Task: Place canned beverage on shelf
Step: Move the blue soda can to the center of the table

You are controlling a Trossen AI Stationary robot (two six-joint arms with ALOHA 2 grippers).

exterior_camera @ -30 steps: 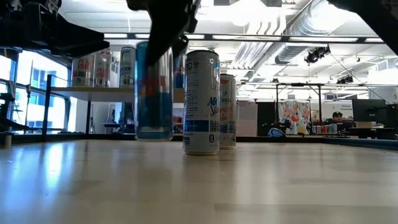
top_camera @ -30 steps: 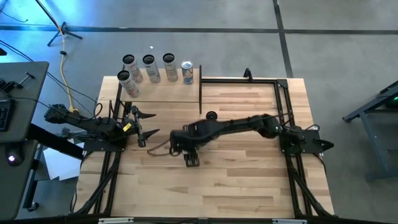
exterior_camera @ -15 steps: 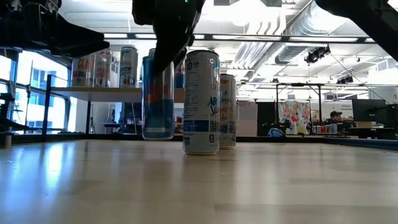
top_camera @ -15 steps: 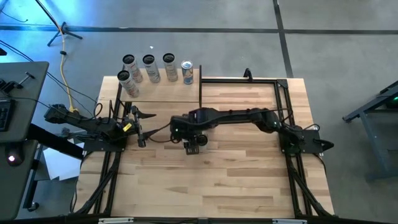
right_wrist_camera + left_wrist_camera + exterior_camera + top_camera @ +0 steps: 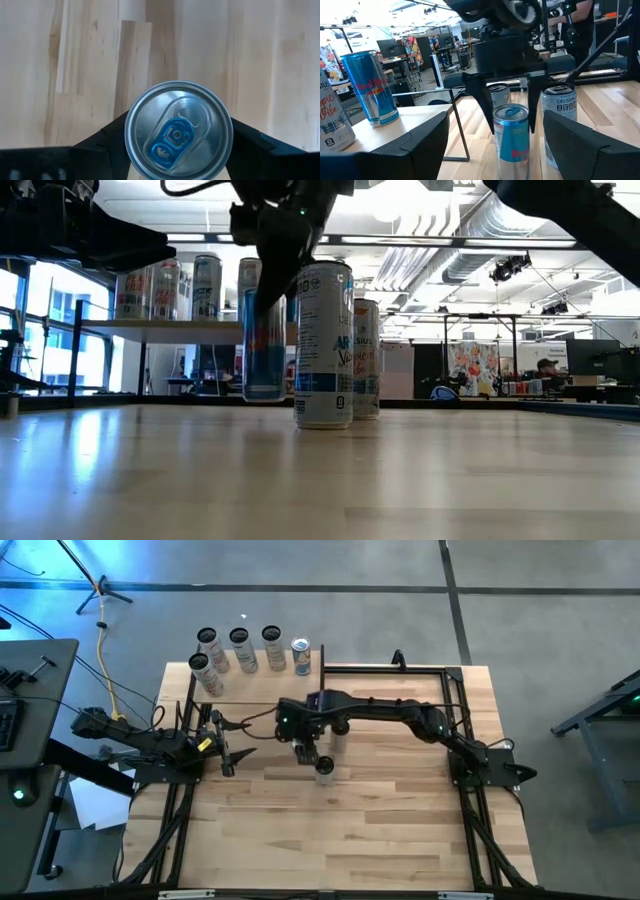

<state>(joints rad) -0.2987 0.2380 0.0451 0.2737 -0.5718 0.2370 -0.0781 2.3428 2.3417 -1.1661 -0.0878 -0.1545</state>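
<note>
The right gripper [image 5: 306,750] is clamped on a slim blue can [image 5: 264,340], its fingers [image 5: 95,142] pressed against either side of the silver top [image 5: 178,131], and it holds the can upright, lifted a little clear of the tabletop [image 5: 400,840] around the middle of the near-to-far span, left of centre. Just beside it stand two more cans: a white one [image 5: 324,345] on the near side and another [image 5: 366,359] farther back, both resting on the wood. The shelf [image 5: 265,686] sits at the far left corner of the tabletop, a pale board on thin black posts, with five cans already standing on it, the rightmost a blue one [image 5: 301,655]. The left gripper [image 5: 232,744] waits at the left edge of the tabletop, its fingers spread apart and holding nothing, pointed toward the held can.
</note>
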